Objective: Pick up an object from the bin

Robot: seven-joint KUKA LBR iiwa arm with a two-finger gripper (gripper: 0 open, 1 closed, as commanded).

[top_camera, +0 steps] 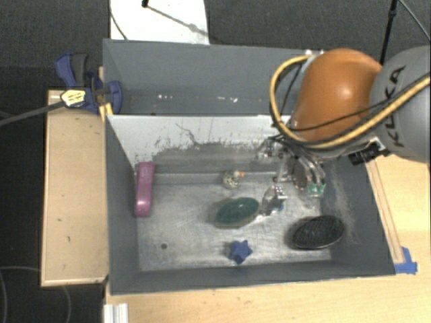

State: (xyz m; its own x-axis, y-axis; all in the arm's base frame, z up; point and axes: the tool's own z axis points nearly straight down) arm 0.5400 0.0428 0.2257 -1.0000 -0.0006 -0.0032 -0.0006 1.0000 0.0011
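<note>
My gripper [275,200] hangs low over the right middle of the bin, its fingertips just right of a dark green oval thing [236,212] lying on the floor. Whether the fingers touch that oval I cannot tell. A black oval brush-like thing [316,232] lies to the gripper's lower right. A small shiny roundish object [233,179] sits up and to the left of the fingertips, near the back wall.
A pink oblong thing [143,189] lies along the left wall. A small blue star-shaped piece [238,250] rests near the front wall. The arm with its orange cover and cables overhangs the bin's right back corner.
</note>
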